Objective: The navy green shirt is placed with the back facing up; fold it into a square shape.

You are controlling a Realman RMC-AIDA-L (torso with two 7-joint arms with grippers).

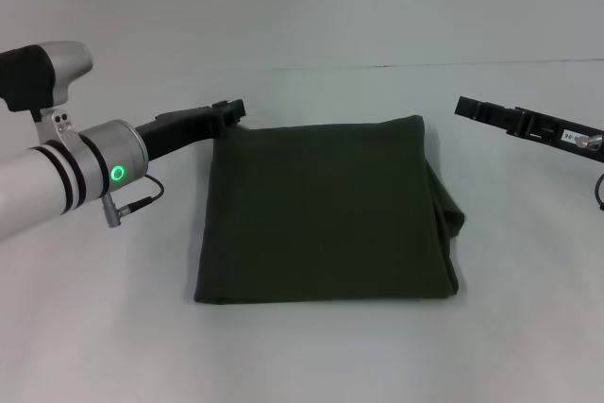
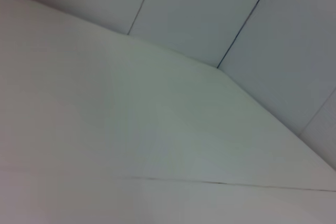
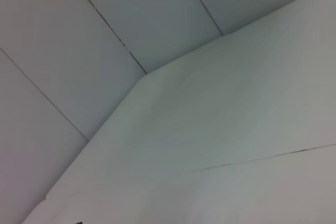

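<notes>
Navy green shirt (image 1: 326, 214) lying folded into a rough square at the middle of the white table (image 1: 311, 356).

Plain side is facing up; edges mostly even, with a few layers bulging out along the side toward the robot's right. Left claw (image 1: 231, 108) is sitting at the shirt's far left corner, touching or just above it; whether it is spread or pinching cloth cannot be told. Right claw (image 1: 472, 107) is hanging well apart on the right; whether it is open or shut cannot be told either. Both wrist views are showing only bare table and wall panels.
</notes>
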